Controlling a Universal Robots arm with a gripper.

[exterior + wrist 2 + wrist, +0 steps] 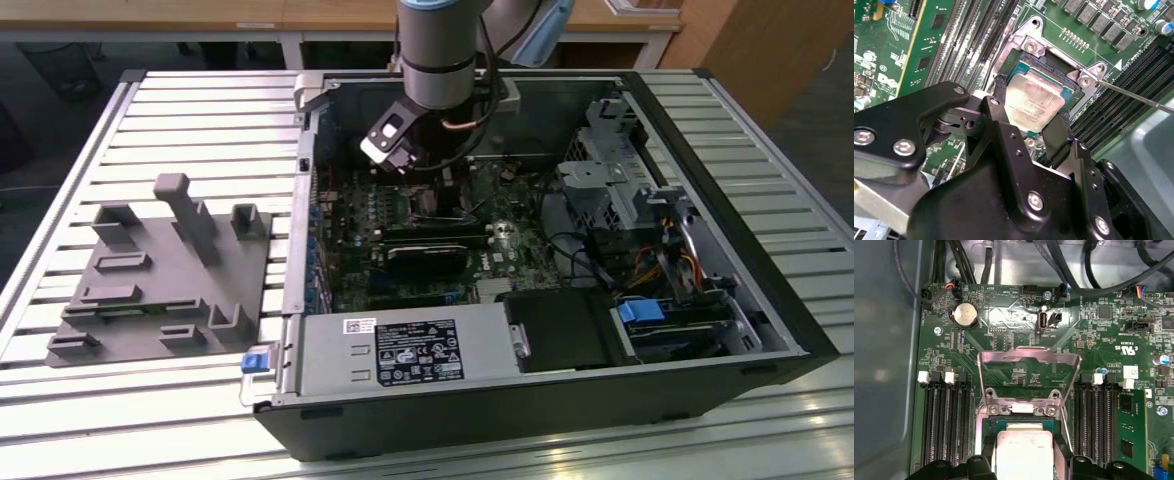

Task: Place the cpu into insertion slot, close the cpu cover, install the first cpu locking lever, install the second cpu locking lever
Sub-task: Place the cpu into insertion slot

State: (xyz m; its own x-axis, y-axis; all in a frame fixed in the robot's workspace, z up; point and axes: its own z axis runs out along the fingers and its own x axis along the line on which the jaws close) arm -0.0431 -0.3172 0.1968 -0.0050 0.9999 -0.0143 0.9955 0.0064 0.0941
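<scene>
The cpu [1036, 97] is a pale silver square with a green edge. It lies between my gripper's [1031, 102] two black fingers [1056, 135], which press on its opposite sides. It sits at the insertion slot [1074, 80], level with the slot's silver rim; I cannot tell if it is fully seated. In the first wrist view the cpu [1024, 450] and gripper [1024, 457] lie just below the cpu cover [1029, 354], which stands raised on its hinge. A thin locking lever [1139, 97] sticks out beside the slot. In the exterior view the gripper [424, 190] reaches down into the computer case.
Long black memory slots [944, 425] flank the socket on both sides, with a green card [1131, 425] beyond them. A coin battery [965, 315] and cables lie past the cover. A grey fixture [160, 270] rests on the slatted table beside the case [534, 410].
</scene>
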